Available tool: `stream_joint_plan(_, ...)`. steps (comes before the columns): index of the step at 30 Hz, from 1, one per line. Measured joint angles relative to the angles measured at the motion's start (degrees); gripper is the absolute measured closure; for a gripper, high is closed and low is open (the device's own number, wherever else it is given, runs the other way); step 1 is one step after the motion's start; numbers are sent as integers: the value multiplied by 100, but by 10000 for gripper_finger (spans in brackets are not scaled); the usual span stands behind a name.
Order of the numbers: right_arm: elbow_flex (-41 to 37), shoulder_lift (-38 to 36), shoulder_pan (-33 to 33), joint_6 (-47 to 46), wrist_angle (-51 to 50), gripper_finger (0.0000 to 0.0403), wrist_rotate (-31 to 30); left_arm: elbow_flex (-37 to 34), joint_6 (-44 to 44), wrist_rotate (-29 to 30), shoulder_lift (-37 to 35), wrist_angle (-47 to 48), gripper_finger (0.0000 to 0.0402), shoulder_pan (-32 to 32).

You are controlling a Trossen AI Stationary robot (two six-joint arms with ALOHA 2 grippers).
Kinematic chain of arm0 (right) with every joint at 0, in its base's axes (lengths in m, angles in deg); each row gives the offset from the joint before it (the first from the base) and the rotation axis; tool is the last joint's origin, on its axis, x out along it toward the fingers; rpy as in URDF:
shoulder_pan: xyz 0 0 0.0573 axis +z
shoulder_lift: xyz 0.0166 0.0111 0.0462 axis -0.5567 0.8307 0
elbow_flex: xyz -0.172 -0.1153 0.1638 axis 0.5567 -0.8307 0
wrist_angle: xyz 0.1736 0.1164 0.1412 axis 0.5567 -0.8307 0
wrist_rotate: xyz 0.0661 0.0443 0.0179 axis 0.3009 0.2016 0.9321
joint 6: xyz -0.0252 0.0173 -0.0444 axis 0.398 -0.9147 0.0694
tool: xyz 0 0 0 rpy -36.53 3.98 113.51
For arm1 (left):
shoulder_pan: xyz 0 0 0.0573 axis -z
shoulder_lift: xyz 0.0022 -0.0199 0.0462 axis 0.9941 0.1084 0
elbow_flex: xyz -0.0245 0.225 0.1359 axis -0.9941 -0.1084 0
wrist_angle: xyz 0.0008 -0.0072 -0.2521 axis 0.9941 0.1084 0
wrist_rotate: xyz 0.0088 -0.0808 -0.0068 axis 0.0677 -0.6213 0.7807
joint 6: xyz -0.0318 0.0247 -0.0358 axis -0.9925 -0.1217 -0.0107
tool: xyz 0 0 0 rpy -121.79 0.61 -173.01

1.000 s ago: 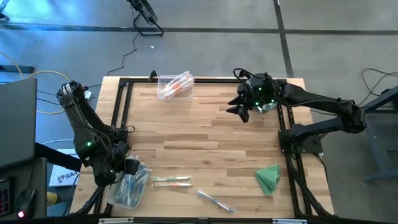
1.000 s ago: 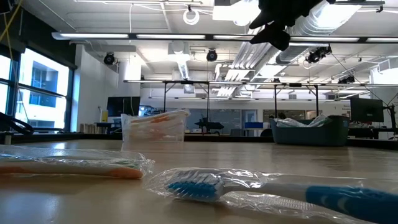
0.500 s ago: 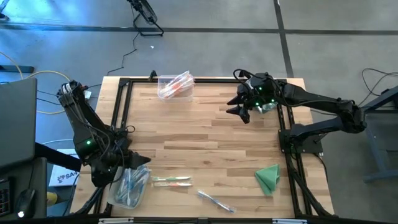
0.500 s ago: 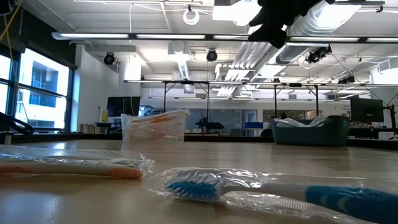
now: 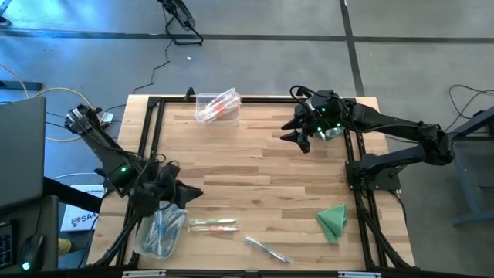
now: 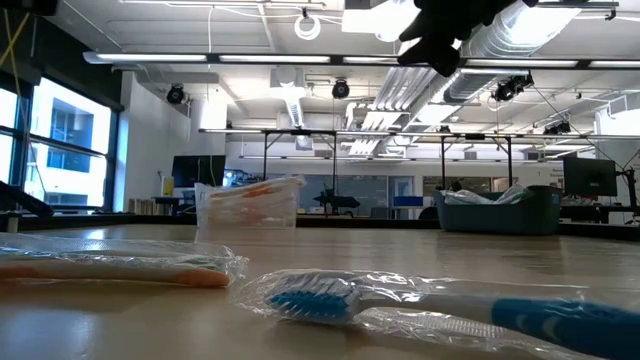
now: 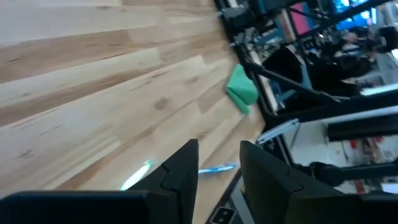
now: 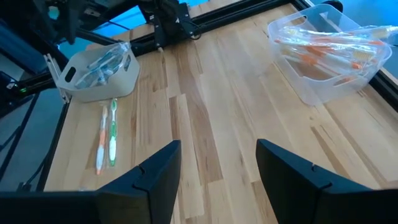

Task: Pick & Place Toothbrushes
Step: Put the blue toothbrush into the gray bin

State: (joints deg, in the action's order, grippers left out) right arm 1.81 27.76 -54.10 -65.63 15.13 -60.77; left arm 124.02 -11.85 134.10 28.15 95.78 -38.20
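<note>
Toothbrushes [image 5: 213,225] lie wrapped on the counter [image 5: 255,177] just beside the near bin [image 5: 160,230], which holds blue ones; another blue one [image 5: 267,249] lies nearer the front edge. Since a second ago the left gripper [image 5: 187,194] has swung up off that bin, jaws spread and empty, above them. The right gripper [image 5: 292,132] hovers unmoved, jaws spread, near the far bin [image 5: 217,106] of orange ones.

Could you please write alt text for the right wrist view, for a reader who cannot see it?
The open right gripper hovers empty over a wooden table. Ahead stand a clear bin of orange toothbrushes and a bin of blue toothbrushes, with two wrapped toothbrushes lying loose beside the latter.
</note>
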Motion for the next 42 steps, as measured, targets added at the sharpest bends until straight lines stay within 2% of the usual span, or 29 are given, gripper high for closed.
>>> stream_joint_plan(6, 0, 0, 0, 0, -38, 202, 1, 0, 1109, -677, 0, -946, 287, -594)
stream_joint_plan(11, 0, 0, 0, -4, -46, 202, 1, 0, 1847, -785, 0, -1332, 287, -880)
stream_joint_plan(42, 0, -2, 0, 81, -324, 202, -1, 2, 1973, -831, 306, -1670, 287, -970)
